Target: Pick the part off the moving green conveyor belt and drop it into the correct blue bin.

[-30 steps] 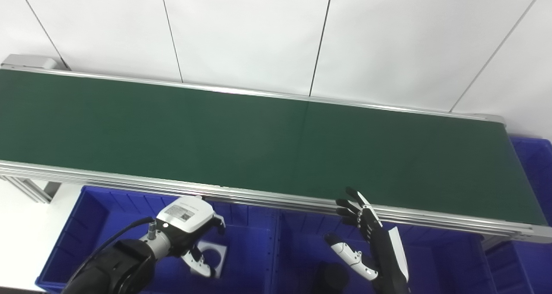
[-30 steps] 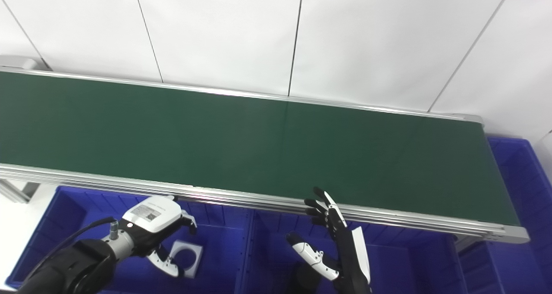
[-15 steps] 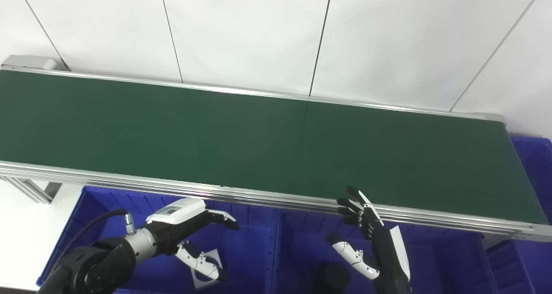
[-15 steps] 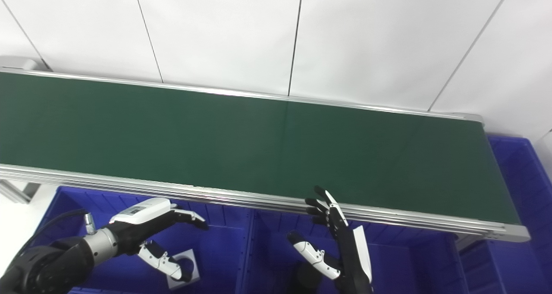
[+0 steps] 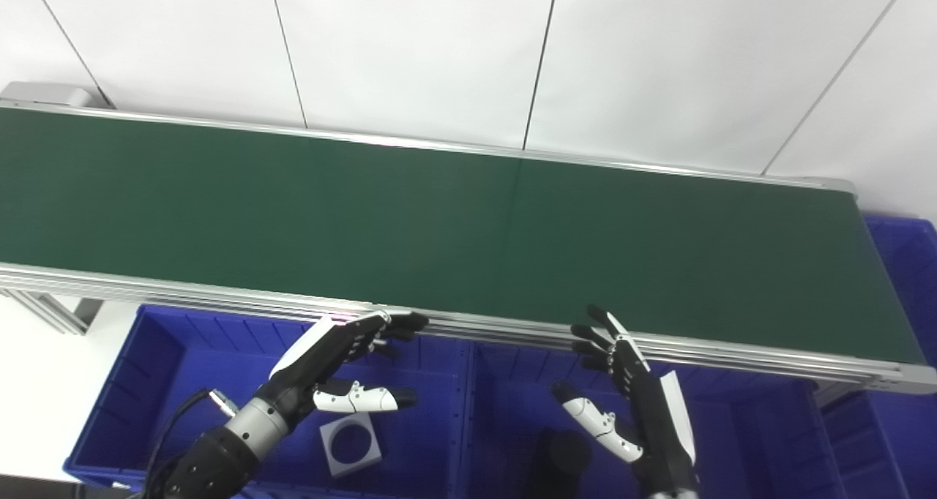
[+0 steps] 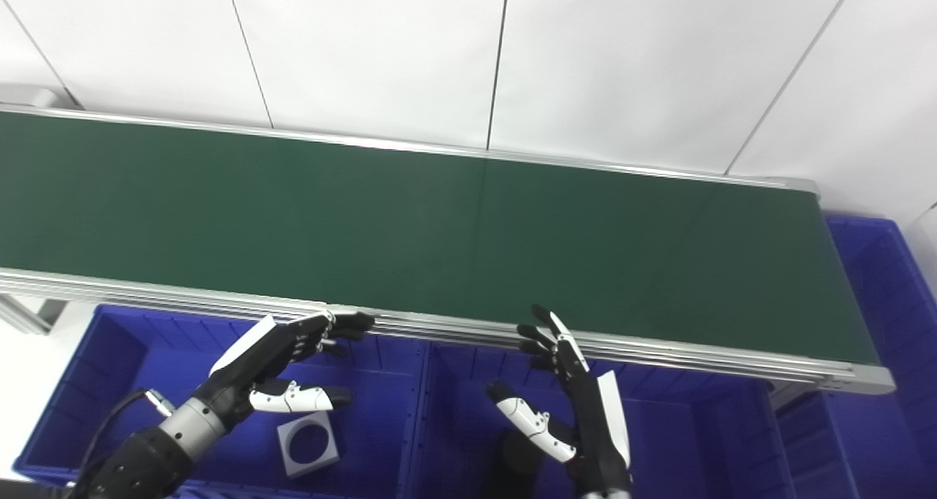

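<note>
Below the conveyor belt [image 5: 454,221], w/ no part on it, left hand [image 5: 329,353] & right hand [image 5: 629,382] hover splayed, empty, about equally near.

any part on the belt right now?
No. The belt is bare green along its whole visible length; the only square part lies in the left bin.

I see the conveyor belt [image 5: 468,221] spanning left to right, with two bins before its near edge: the left bin [image 5: 146,382] holds a square part [image 5: 350,448], the right bin [image 5: 754,440] beside it.
</note>
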